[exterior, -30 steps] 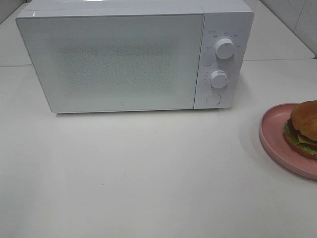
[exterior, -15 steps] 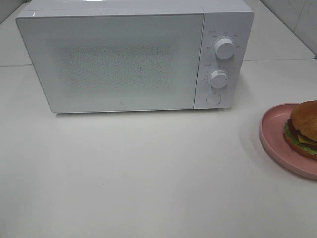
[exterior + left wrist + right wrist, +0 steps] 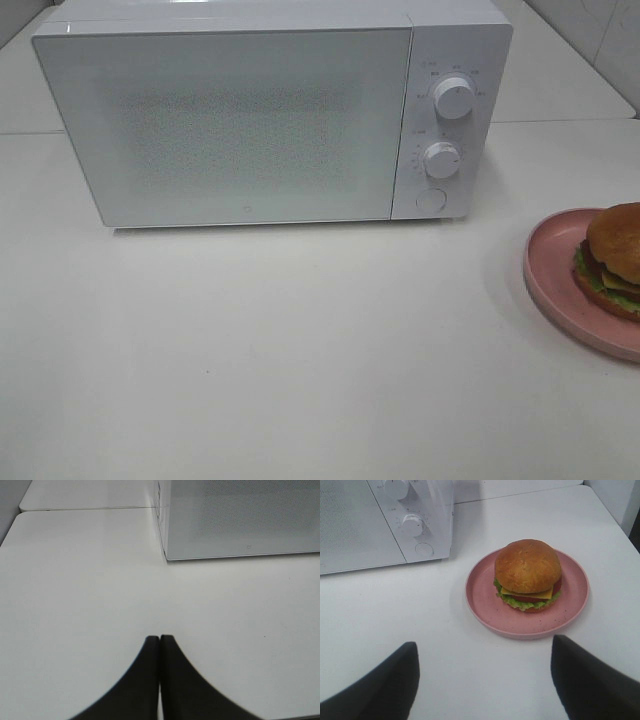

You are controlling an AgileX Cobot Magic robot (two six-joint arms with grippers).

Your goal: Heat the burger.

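The burger (image 3: 614,258) with a golden-brown bun, lettuce and cheese sits on a pink plate (image 3: 556,285) at the table's right edge; it also shows in the right wrist view (image 3: 528,573) on the plate (image 3: 490,602). The white microwave (image 3: 250,120) stands at the back with its door shut. My right gripper (image 3: 485,680) is open and empty, a short way back from the plate. My left gripper (image 3: 159,645) is shut and empty over bare table, in front of the microwave's left corner (image 3: 240,520). Neither gripper shows in the exterior high view.
The microwave has two dials (image 3: 453,98) (image 3: 440,159) and a round button (image 3: 431,200) on its right panel. A white wall (image 3: 600,40) rises at the back right. The table's far left edge (image 3: 12,527) shows in the left wrist view.
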